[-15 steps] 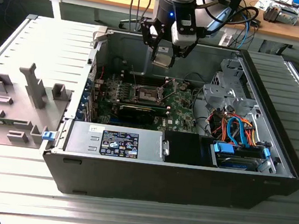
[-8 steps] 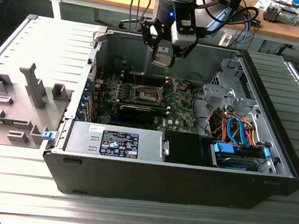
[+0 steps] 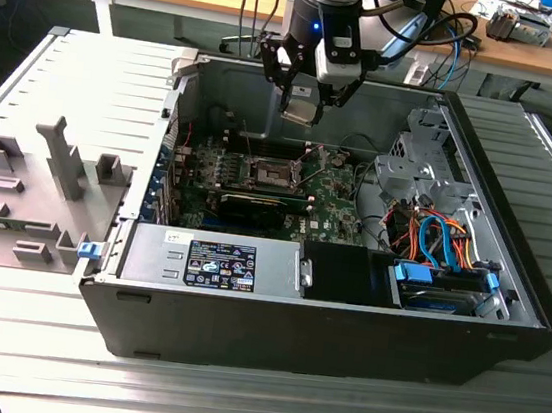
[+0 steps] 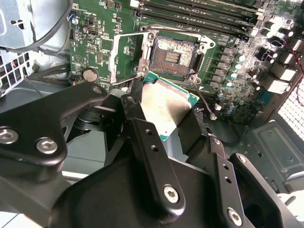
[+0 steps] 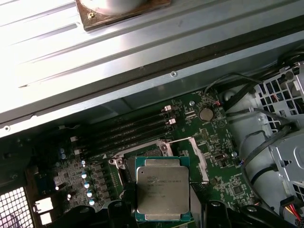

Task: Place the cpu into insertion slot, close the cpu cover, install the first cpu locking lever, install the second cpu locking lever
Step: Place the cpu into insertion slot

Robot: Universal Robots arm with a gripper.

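My claw (image 4: pixel 166 124) is clamped on the chip (image 4: pixel 167 102) in the second wrist view. The socket (image 4: pixel 173 51) past it is empty and its cover (image 4: pixel 115 57) is open. In the first wrist view, the chip hides part of the socket. In the exterior view, my claw hangs high over the computer box (image 3: pixel 240 333). The chip is already gripped and lifted.

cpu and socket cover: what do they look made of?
cpu: dull grey metal lid, matte with a soft glare, on a green board-like rim, probably laminate.
cover: thin, bright silvery frame with hard highlights, likely stamped steel; the alloy can't be told.
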